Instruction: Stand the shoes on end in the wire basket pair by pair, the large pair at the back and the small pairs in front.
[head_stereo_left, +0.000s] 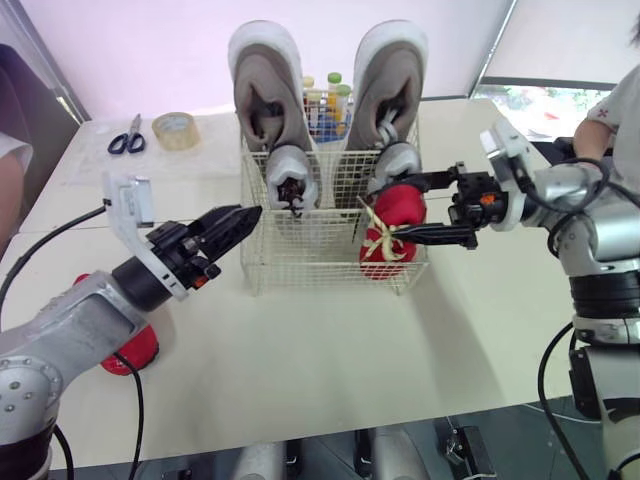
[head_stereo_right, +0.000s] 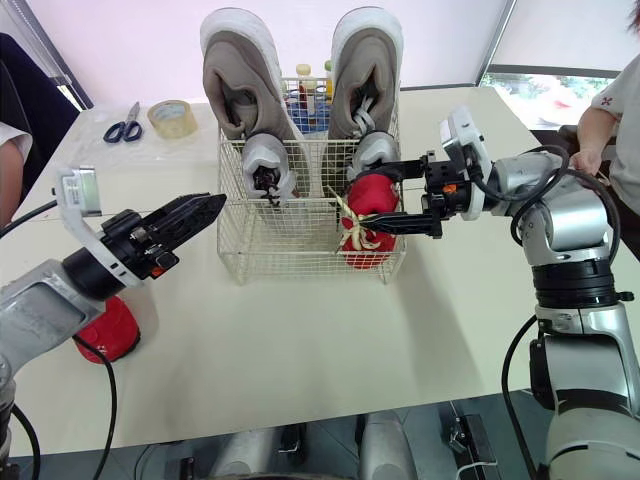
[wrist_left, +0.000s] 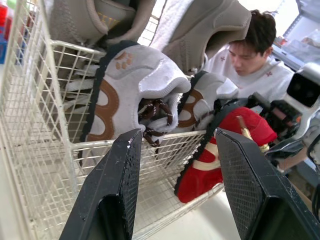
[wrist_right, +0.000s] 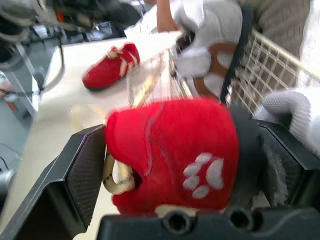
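A: Now working on the last pair, judging by the load. Seeing two large taupe suede shoes (head_stereo_left: 268, 85) standing on end at the back of the white wire basket (head_stereo_left: 300, 255), and two small grey-and-white shoes with brown trim (head_stereo_left: 290, 175) just in front of them.

B: Agreed. Gripping a small red shoe with cream laces (head_stereo_left: 392, 215) between both fingers of the right gripper (head_stereo_right: 382, 197). Holding it roughly upright at the basket's front right corner. Seemingly sitting inside the front wall, though not showing whether touching the basket floor.

A: And the left gripper (head_stereo_left: 248, 214)?

B: Hovering empty just off the basket's front left corner, fingers parted a moderate way, pointing at the grey shoes.

A: Leaving the second red shoe (head_stereo_right: 105, 330) lying on the table beside the left forearm, well apart from the basket.

B: Right. Next, probably calling for lowering the held shoe until standing on end, then releasing and backing out without tipping it. After that, likely reaching for the shoe on the table with the left and standing it at the front left, beside its mate.
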